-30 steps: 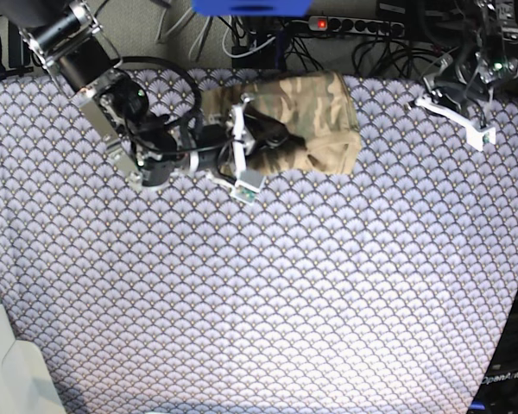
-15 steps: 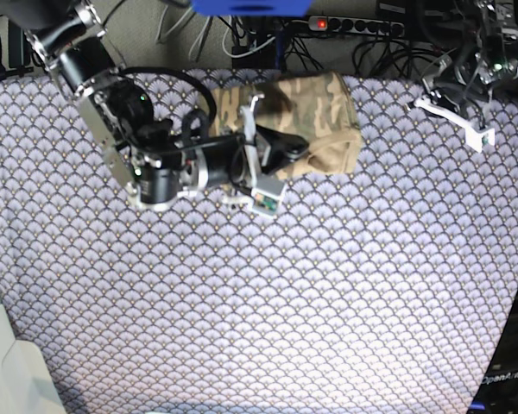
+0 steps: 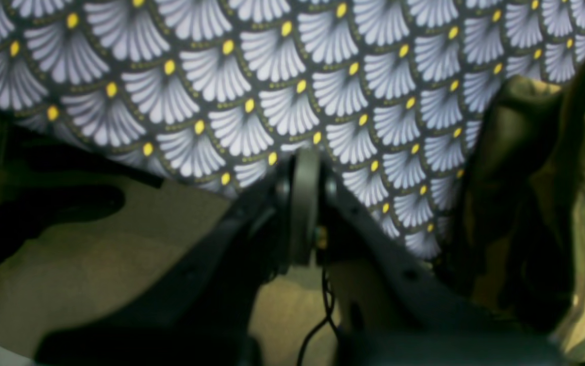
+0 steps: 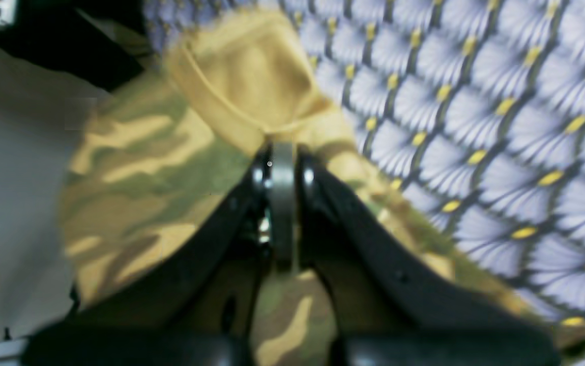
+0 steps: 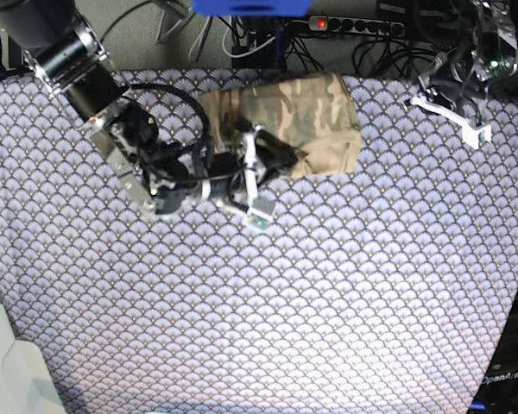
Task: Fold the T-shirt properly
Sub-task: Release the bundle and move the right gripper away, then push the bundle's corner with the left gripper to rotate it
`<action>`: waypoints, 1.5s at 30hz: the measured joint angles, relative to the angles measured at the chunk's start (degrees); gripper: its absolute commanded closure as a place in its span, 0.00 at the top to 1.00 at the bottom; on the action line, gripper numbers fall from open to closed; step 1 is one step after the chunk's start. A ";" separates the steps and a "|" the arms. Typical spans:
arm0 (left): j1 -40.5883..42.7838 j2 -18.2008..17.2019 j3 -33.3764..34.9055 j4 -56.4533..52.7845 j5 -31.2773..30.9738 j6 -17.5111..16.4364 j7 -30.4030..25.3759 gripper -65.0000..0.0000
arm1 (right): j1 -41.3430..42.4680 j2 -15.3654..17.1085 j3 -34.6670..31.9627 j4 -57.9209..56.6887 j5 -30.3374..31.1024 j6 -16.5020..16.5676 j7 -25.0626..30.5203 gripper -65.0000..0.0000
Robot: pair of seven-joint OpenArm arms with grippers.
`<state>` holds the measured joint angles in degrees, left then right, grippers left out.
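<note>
With the camouflage T-shirt [image 5: 293,121] bunched at the tablecloth's [image 5: 328,302] far edge, the right gripper [image 4: 282,152], empty above it, should grip its tan hem and pull low and flat.

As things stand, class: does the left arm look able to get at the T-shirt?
Probably yes. The left tool sits at the table's far corner, and only bare tablecloth lies between it and the T-shirt. The right tool is above the shirt's opposite, near edge, so it should not block.
</note>
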<state>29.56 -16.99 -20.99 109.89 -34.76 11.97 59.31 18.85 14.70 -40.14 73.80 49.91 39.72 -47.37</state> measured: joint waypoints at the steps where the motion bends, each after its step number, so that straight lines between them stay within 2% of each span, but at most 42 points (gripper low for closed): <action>1: -0.02 0.02 -0.02 0.00 0.02 0.00 -0.02 0.01 | 0.02 0.04 -1.25 -0.77 0.20 0.00 1.29 0.00; 7: -0.07 0.00 -0.02 0.00 0.02 0.00 0.02 0.01 | 0.35 -0.28 -6.08 -7.65 1.33 -0.07 9.27 0.00; 12: -0.07 0.02 0.11 0.00 0.02 0.00 0.04 0.01 | 1.46 -0.42 -6.16 -9.92 1.53 0.07 9.86 0.00; 14: -0.11 0.00 0.13 0.00 0.02 0.00 0.02 0.01 | 1.92 -0.42 -6.25 -9.92 1.51 0.07 9.01 0.00; 17: -0.22 0.04 0.13 0.09 0.02 0.00 0.02 0.01 | 3.13 -0.28 -6.23 -8.50 0.85 -0.09 4.83 0.00; 24: -0.90 0.07 0.24 0.15 0.02 0.02 0.20 0.01 | 1.95 4.55 -4.11 10.56 0.13 -0.31 -2.91 0.00; 29: -1.25 -0.24 6.47 0.33 -0.20 0.00 -0.42 0.01 | 0.13 8.22 2.56 22.03 0.33 0.07 -8.37 0.00; 34: -3.72 -0.11 10.67 0.31 0.00 0.02 -0.44 0.01 | -1.60 12.24 11.32 24.30 0.50 0.07 -11.26 0.00; 37: -4.96 0.00 12.66 0.09 0.11 0.04 -1.01 0.01 | -3.39 15.45 16.83 24.44 0.46 0.09 -11.61 0.00; 41: -6.43 0.02 15.19 -0.66 0.46 0.00 -0.48 0.01 | -10.14 19.21 24.59 24.37 0.44 0.11 -11.61 0.00; 45: -9.57 0.66 17.88 -5.75 0.63 0.00 -1.05 0.01 | -16.83 20.72 33.90 24.33 0.17 0.09 -10.40 0.00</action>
<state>19.99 -16.34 -3.11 104.14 -34.13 11.97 58.26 2.02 35.42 -6.24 98.13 50.09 39.81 -57.78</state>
